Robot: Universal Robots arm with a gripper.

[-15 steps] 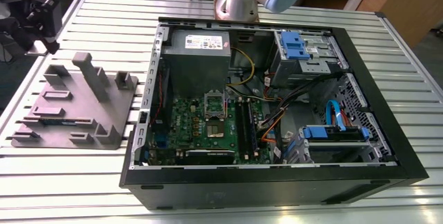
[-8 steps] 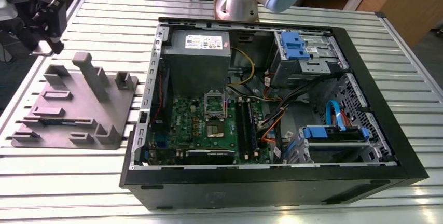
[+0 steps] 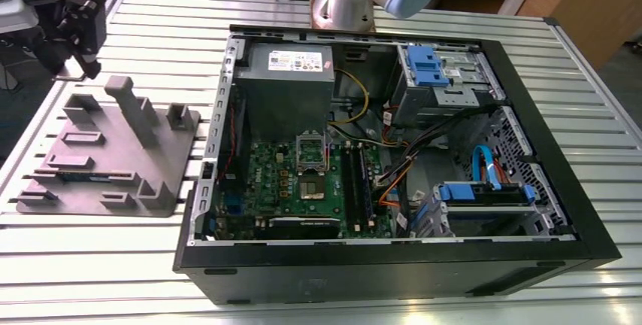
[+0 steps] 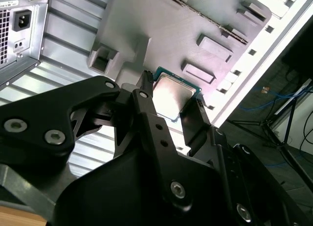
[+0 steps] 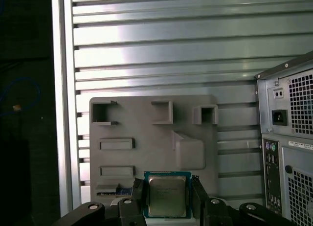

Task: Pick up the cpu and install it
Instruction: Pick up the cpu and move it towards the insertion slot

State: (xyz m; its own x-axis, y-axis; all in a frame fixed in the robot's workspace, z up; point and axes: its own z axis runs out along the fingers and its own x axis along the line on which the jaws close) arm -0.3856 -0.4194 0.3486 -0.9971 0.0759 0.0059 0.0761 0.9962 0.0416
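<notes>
You've got the black gripper [image 5: 168,189] pinching the small square silver-topped, green-edged cpu [image 5: 167,196] by two opposite edges, held above the grey moulded plastic tray [image 5: 146,138]. In the exterior view, that tray lies at nine o'clock from the open black computer case [image 3: 401,268].

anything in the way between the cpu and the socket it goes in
The cpu is gripped in the gripper by the grey tray. In the exterior view the open case's side wall stands between that tray and the socket; nothing visibly covers the socket.
</notes>
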